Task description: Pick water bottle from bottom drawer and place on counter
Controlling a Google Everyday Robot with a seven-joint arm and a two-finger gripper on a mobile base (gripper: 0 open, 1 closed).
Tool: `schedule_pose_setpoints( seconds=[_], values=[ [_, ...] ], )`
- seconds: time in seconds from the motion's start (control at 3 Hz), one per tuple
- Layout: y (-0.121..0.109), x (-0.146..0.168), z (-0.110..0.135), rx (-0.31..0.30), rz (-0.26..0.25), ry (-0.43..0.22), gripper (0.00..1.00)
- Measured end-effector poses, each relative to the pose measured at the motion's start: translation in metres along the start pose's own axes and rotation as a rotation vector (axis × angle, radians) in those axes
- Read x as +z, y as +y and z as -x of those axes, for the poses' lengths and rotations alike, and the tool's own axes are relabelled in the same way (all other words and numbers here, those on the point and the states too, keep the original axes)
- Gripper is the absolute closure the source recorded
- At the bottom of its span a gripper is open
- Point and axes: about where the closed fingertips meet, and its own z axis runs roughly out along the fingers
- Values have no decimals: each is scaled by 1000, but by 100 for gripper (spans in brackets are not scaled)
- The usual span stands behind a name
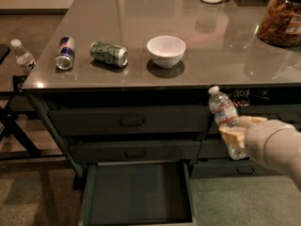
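Observation:
The water bottle [223,113], clear with a white cap and a red and blue label, hangs tilted in the air in front of the cabinet, just below the counter's front edge. My gripper [238,133] is shut on the bottle's lower half, reaching in from the right. The bottom drawer [138,193] stands pulled open below and to the left, its dark floor bare. The glossy grey counter [207,46] stretches above.
On the counter lie a blue can [65,52] and a green can [109,53], with a white bowl [166,51] beside them. A snack jar [281,17] stands at the far right. Another small bottle [22,56] sits on a low side table at left.

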Motion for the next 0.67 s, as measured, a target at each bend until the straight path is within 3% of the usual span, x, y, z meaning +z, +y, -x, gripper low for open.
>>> schedule_pose_setpoints(
  seconds=[0.33, 0.67],
  values=[
    [-16, -19, 25, -24, -54, -55, 100],
    [-17, -20, 25, -25, -55, -56, 100]
  ],
)
